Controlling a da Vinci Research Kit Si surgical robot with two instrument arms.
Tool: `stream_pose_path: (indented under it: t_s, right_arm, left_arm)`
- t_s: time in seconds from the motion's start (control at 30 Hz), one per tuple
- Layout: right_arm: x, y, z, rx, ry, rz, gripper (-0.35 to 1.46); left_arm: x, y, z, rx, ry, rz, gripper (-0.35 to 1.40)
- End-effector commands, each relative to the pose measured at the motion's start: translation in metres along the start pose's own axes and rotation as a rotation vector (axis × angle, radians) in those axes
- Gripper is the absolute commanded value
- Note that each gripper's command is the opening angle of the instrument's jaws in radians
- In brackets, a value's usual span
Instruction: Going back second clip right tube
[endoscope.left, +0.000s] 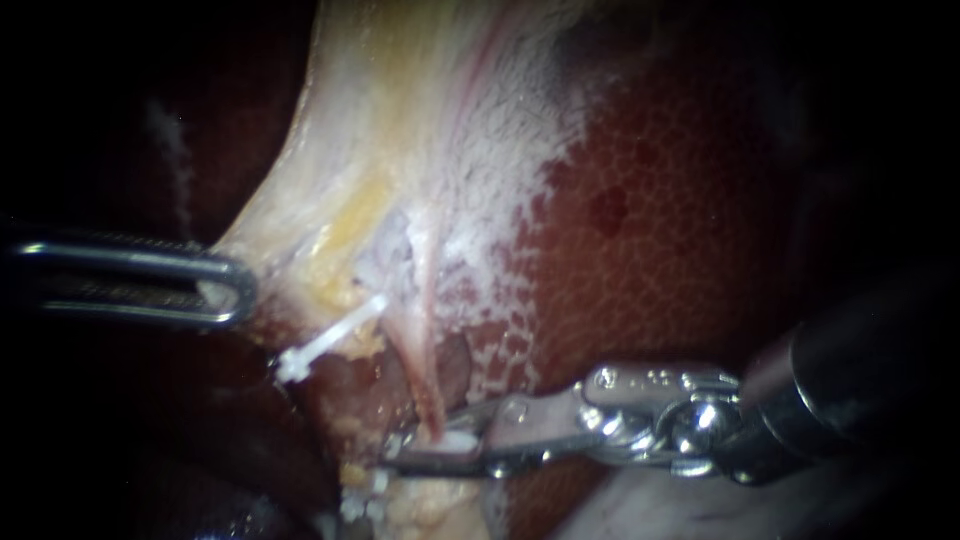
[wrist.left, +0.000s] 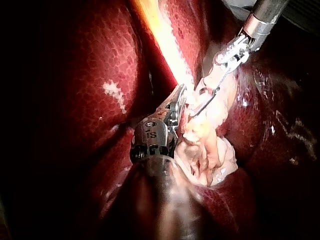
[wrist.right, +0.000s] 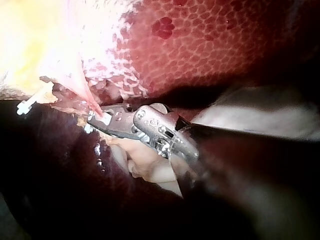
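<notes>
— Jaws of the right instrument (endoscope.left: 425, 448): how do they stand?

— Spread in a narrow V, low in the frame and a little left of centre. The shaft runs off toward the right edge. A small white clip (endoscope.left: 457, 439) lies in the gap between them.

— And where is that clip against the tissue?

— At the lower end of a thin pink tube (endoscope.left: 428, 380). The tube drops from the middle of the frame, out of the pale tissue (endoscope.left: 330, 180), straight down into the jaws. The right wrist view agrees: the tube ends at the white piece between the jaw tips.

— Is that the only clip?

— No. A second white clip (endoscope.left: 330, 337) lies up and to the left of the first, slanted, at the lower edge of the pale tissue. It is clear of both instruments. What it sits on cannot be made out.

— The left instrument (endoscope.left: 225, 290)?

— It enters from the left edge at mid-height, showing the flat, looped side of one jaw. The jaws are pinched on the corner of the pale tissue, which runs as a taut sheet from the top centre down to their tip. In the left wrist view they lie together with the tip buried in that tissue, and the other instrument's spread jaws stand just ahead.

— And the rest?

— Dark red, mottled liver (endoscope.left: 650, 220) fills the right half, whitish where it meets the pale sheet.
</notes>
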Motion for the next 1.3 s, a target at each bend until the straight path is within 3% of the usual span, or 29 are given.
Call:
stream_pose_path:
  t_s: [0.03, 0.3, 0.47, 0.5, 0.73, 0.97, 1.3]
  right_arm:
    - [0.0000, 0.0000, 0.0000, 0.000, 0.000, 0.000, -0.35]
    - [0.0001, -0.0001, 0.0001, 0.005, 0.008, 0.000, -0.34]
    - [0.0001, 0.0000, 0.0002, 0.029, 0.055, 0.005, 0.40]
    - [0.0001, 0.0000, 0.0002, 0.031, 0.060, 0.004, 0.46]
    - [0.0001, 0.0001, -0.0002, 0.037, 0.077, -0.132, 0.56]
    - [-0.0005, 0.0007, -0.0015, -0.008, 0.096, -0.243, 0.60]
    - [-0.0011, 0.0017, -0.0078, -0.095, 0.125, -0.384, 0.60]
  left_arm:
    - [0.0000, 0.0000, 0.0000, 0.000, 0.000, 0.000, -0.35]
    - [0.0000, 0.0000, 0.0000, 0.000, 0.000, 0.000, -0.35]
    - [0.0000, 0.0000, 0.0000, 0.000, 0.000, 0.000, -0.35]
    - [0.0000, 0.0000, 0.0000, 0.000, 0.000, 0.000, -0.35]
    - [0.0001, 0.0002, 0.0001, 0.000, 0.000, 0.001, -0.35]
    - [0.0002, 0.0003, 0.0000, 0.001, 0.000, 0.001, -0.35]
    - [0.0002, 0.0007, 0.0001, 0.001, 0.000, 0.001, -0.35]
